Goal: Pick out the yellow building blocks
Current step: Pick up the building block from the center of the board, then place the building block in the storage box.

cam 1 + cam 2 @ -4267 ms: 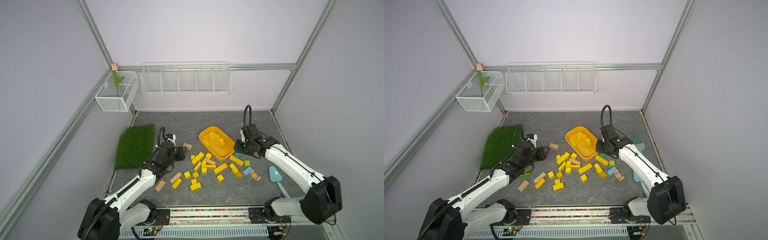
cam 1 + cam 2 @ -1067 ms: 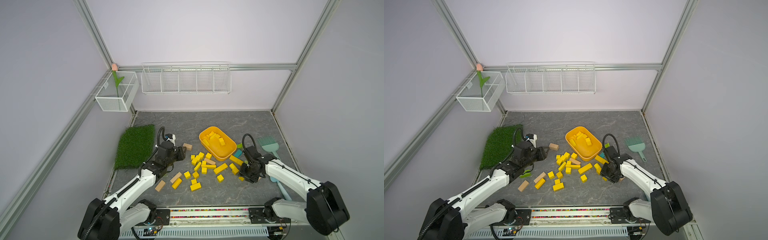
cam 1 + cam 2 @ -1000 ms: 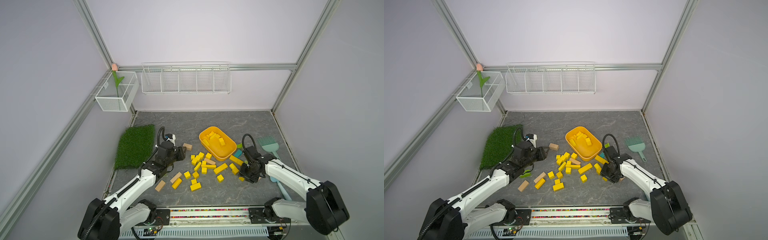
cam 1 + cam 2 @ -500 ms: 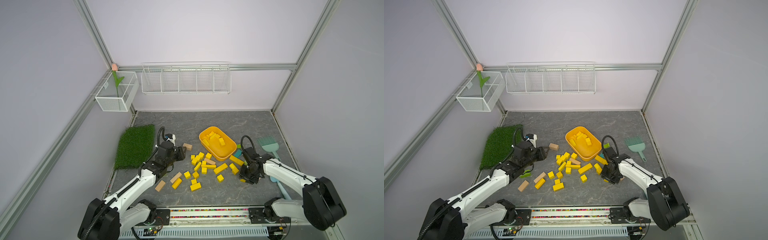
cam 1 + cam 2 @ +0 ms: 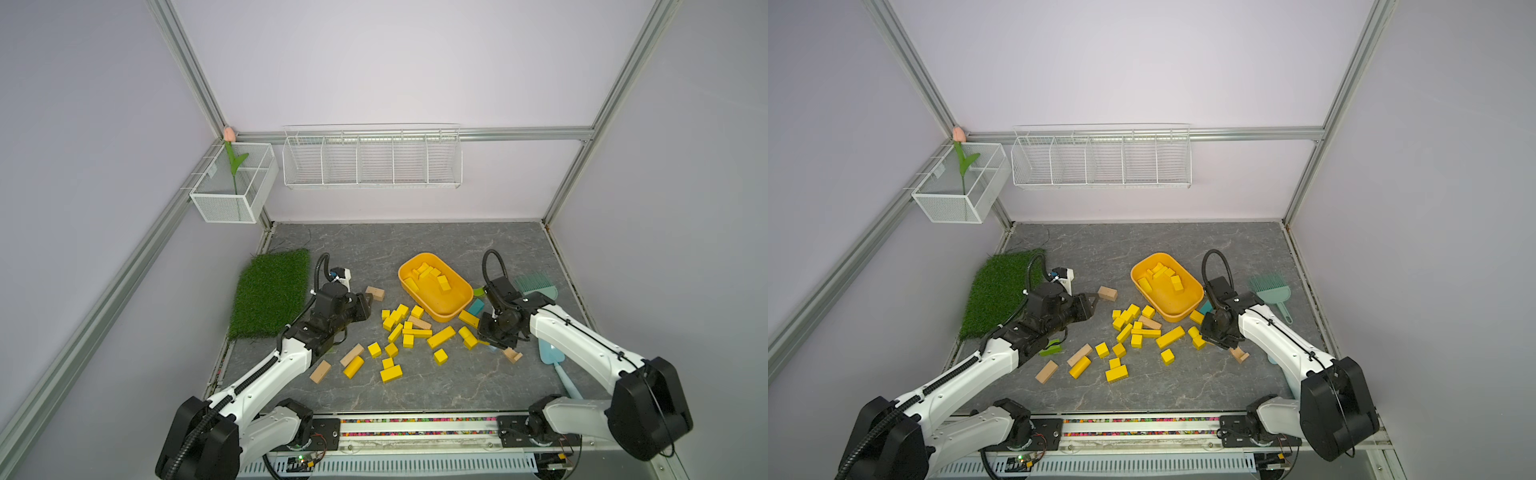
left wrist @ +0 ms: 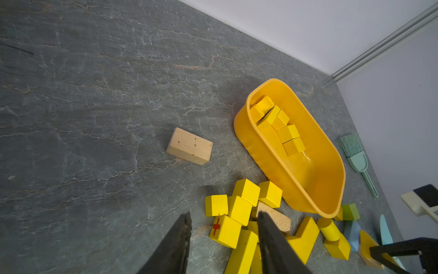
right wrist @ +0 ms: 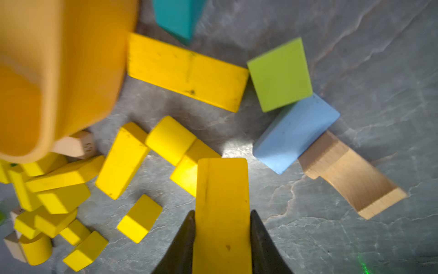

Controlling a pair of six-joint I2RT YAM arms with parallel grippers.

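Note:
Loose yellow building blocks (image 5: 409,336) lie scattered on the grey floor in front of a yellow-orange tub (image 5: 457,305), and several more (image 5: 432,276) lie inside it. In the right wrist view my right gripper (image 7: 222,214) is shut on a long yellow bar (image 7: 222,185), one finger on each long side. In both top views this gripper (image 5: 490,338) is low over the right end of the pile and hides the bar. My left gripper (image 6: 224,214) is open and holds nothing, just short of a cluster of yellow cubes (image 6: 239,204). It hovers at the pile's left (image 5: 365,301).
Plain tan blocks (image 5: 375,292) (image 5: 320,371) lie among the yellow ones. A green cube (image 7: 279,73), a blue block (image 7: 296,132), a teal block (image 7: 177,16) and a tan arch (image 7: 350,175) sit by my right gripper. Also here are a grass mat (image 5: 270,291), a teal brush (image 5: 536,284) and a blue scoop (image 5: 552,357).
My right gripper has closed on the long yellow bar and moved down and towards the front from beside the tub. The left arm has stayed still.

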